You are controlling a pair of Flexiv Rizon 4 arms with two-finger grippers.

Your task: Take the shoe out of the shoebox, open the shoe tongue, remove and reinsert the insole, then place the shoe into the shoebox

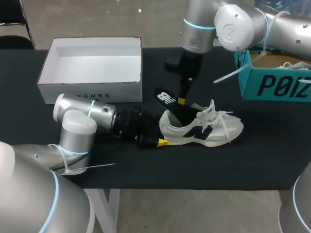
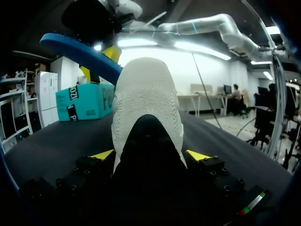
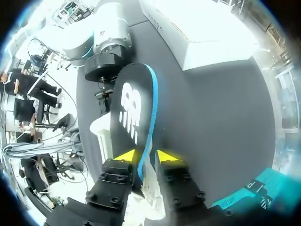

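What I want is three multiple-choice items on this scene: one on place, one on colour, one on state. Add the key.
1. Where is the shoe relative to the white box?
A. inside it
B. on the table, outside it
C. on its rim

2. What colour is the insole edge?
A. blue
B. red
C. green

3. How is the right gripper?
A. open
B. shut on the laces
C. shut on the insole

Key: B, the shoe lies on the table beside the box; A, a blue rim shows in the right wrist view; C, both yellow tips press the insole.
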